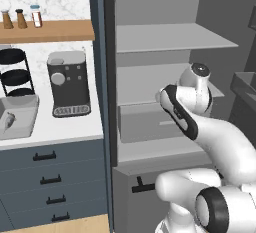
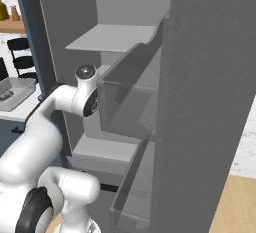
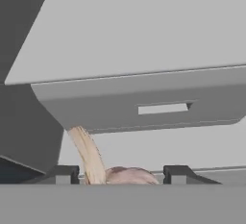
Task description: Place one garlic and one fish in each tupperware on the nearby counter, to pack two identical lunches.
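The garlic [image 3: 130, 175] sat between the two tips of the gripper [image 3: 120, 174], at 6 o'clock in the hand view, inside the open fridge [image 1: 165, 42] below its drawer [image 3: 158, 107]. It looked light, firm and rounded, with a papery skin likely to slip; gripping across its widest girth seemed best. The gripper stood about half open, straddling the bulb; whether it pressed, I could not tell. One tupperware [image 1: 25, 122] waited on the table [image 1: 65, 132].
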